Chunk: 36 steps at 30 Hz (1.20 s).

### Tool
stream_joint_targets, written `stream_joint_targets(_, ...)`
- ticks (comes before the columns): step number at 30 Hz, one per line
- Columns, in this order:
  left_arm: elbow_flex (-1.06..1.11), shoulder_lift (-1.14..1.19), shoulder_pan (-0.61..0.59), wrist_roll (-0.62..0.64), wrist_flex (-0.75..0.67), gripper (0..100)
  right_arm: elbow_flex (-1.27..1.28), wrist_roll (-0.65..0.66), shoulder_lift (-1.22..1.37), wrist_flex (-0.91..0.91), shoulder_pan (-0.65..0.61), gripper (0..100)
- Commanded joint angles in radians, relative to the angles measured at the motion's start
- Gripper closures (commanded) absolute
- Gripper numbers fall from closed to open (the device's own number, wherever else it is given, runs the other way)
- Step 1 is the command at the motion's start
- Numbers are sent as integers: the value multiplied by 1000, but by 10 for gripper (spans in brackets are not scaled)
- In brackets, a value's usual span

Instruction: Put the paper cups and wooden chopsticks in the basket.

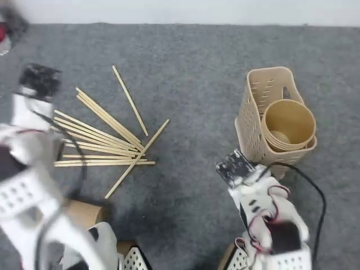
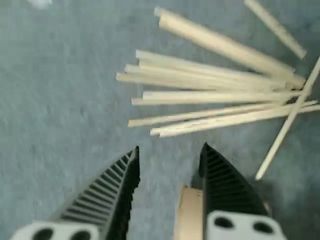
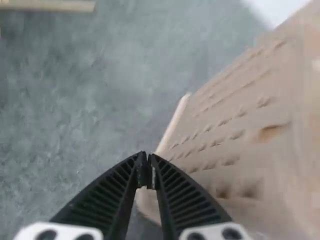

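Chopsticks [image 1: 104, 135] — loose fan on desk [image 1: 197, 67]; left gripper [image 2: 171, 147], fingers wide, likely readying a pick. Cups [image 1: 288, 125] nested in basket [image 1: 253, 121]; right gripper [image 3: 148, 156], fingers closed, empty — beside basket.

Left end effector [image 2: 169, 151], jaws spread apart, right end effector [image 3: 148, 159], jaws closed together

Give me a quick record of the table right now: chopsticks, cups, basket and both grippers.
chopsticks: loose fan lying on the grey mat, apart from the basket
basket: standing on the mat, to the chopsticks' right
cups: stacked inside the basket
loose cup: what looks like one more, lying on the mat near the left arm
left gripper: open, empty, just short of the chopstick ends
right gripper: shut, empty, beside the basket's wall
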Motion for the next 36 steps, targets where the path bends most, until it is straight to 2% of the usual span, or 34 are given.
stream_joint_targets(1, -82, 107, -163, -181, 51, 808, 107, -51, -22, -110, 33, 991)
stream_joint_targets(4, -35, 117, -298, -321, 51, 808, 143, -89, -22, -154, 39, 991)
stream_joint_targets(8, 64, 115, -465, -577, 51, 808, 150, -115, -22, -160, 36, 991)
stream_joint_targets(12, 213, 115, -598, -838, 51, 808, 153, -114, -22, -159, 36, 991)
stream_joint_targets(15, 283, 118, -675, -967, 38, 808, 170, -110, -22, -160, 36, 991)
stream_joint_targets(17, 317, 118, -703, -971, -15, 808, 193, -109, -22, -160, 36, 991)
stream_joint_targets(23, 518, 118, -740, -970, -318, 808, 206, -109, -22, -160, 38, 991)
stream_joint_targets(25, 582, 118, -735, -970, -362, 808, 206, -109, -22, -160, 38, 991)
stream_joint_targets(32, 688, 112, -680, -970, -347, 808, 207, -109, -22, -160, 38, 991)
stream_joint_targets(36, 691, 109, -592, -957, -210, 809, 207, -109, -22, -160, 38, 991)
